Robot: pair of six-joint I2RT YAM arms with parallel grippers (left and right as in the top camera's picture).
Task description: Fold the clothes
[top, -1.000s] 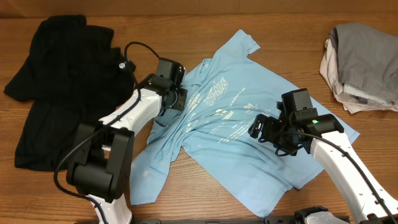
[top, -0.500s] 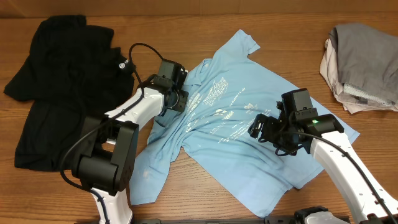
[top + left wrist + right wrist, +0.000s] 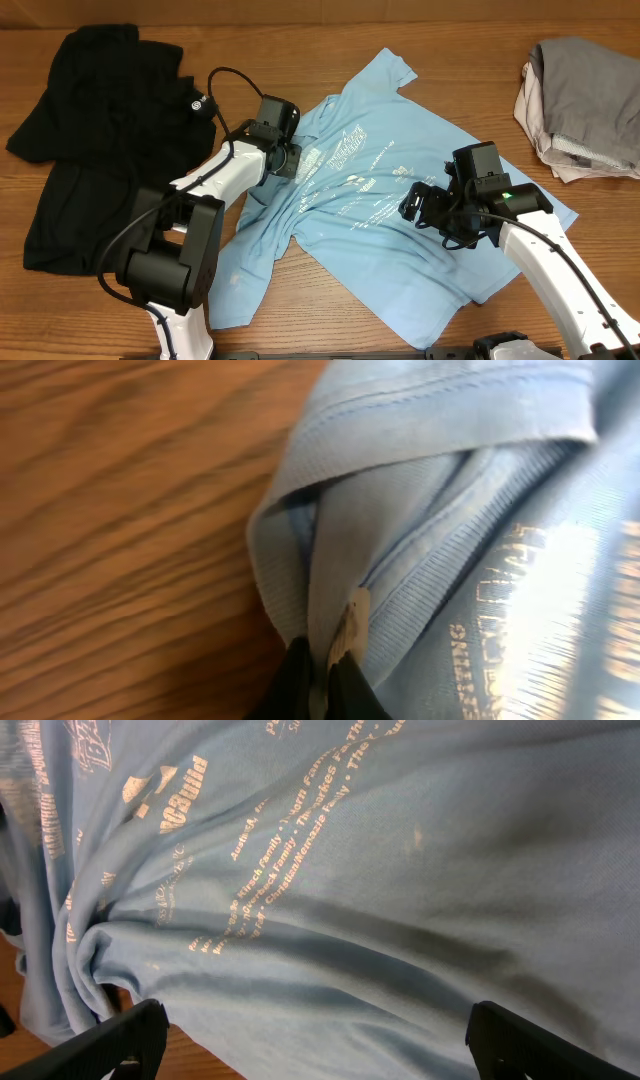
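Observation:
A light blue T-shirt (image 3: 400, 215) with white lettering lies crumpled and spread across the table's middle. My left gripper (image 3: 288, 160) is at its left edge near the collar, shut on a fold of the blue fabric (image 3: 330, 610); the ribbed collar shows in the left wrist view. My right gripper (image 3: 432, 212) is open, hovering over the shirt's right middle; in the right wrist view its fingertips (image 3: 130, 1035) stand wide apart above the printed cloth (image 3: 380, 900). A black shirt (image 3: 95, 140) lies in a heap at the left.
A pile of grey and pale folded clothes (image 3: 585, 105) sits at the far right edge. The wooden table (image 3: 330, 320) shows bare at the front and along the back.
My left gripper has closed on the shirt's edge. The right arm has not moved.

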